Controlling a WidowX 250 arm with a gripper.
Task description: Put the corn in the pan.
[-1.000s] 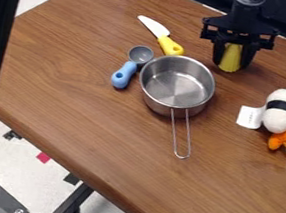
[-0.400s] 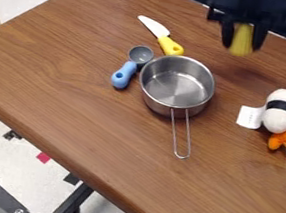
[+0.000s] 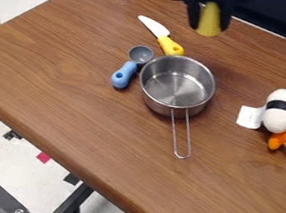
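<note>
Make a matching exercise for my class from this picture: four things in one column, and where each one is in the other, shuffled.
Things
1. Corn
2. Pan
3. Blue-handled spoon
4. Knife with a yellow handle

Places
A. On the table, its handle pointing toward the bottom of the picture
B. Held between the gripper's fingers, above the table
C. Near the top of the pan, its white blade pointing to the upper left
D. Just left of the pan in the picture, its grey bowl above its handle

Right pairs: 1-B, 2-A, 3-D, 4-C
</note>
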